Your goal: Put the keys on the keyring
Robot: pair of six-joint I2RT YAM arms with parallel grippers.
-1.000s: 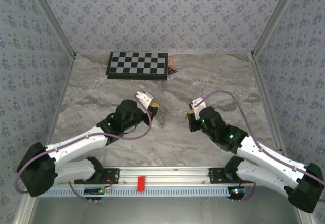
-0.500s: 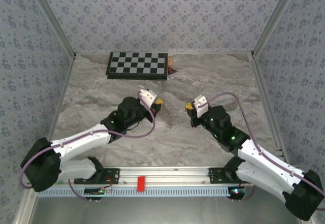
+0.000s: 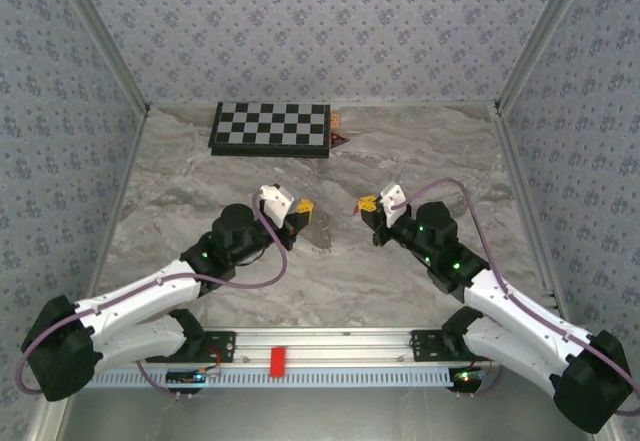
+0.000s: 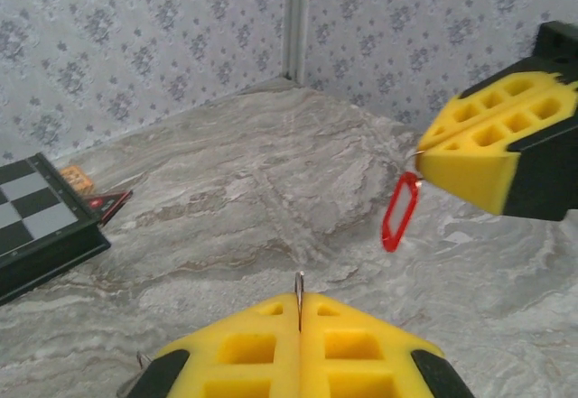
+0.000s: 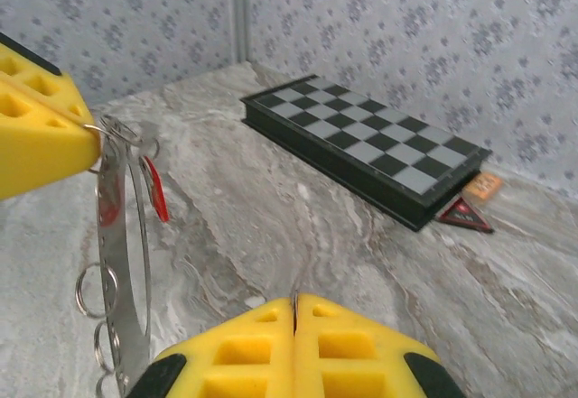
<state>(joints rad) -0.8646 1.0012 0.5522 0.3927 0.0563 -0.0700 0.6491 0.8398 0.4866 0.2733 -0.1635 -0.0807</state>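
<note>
My left gripper (image 3: 303, 208) and right gripper (image 3: 368, 204) face each other above the middle of the table, a short gap apart. In the right wrist view the left gripper (image 5: 90, 132) is shut on the keyring (image 5: 122, 263), a long silvery oval loop hanging from its tip with small rings on it. A red key (image 5: 155, 189) dangles beside the loop. In the left wrist view the right gripper (image 4: 424, 159) is shut on another key (image 4: 400, 213), whose red head hangs below the pads. Thin metal shows between my own shut left fingers (image 4: 262, 348) and right fingers (image 5: 248, 348).
A folded chessboard (image 3: 270, 128) lies at the back of the marble table, with a small dark-red triangle (image 3: 338, 141) and an orange piece (image 3: 337, 119) at its right end. A red block (image 3: 277, 361) sits on the front rail. Patterned walls close in three sides.
The right gripper has moved away from me and slightly left, closer to the left gripper. The left wrist has swung a little, its tip staying nearly in place. Both stay shut.
</note>
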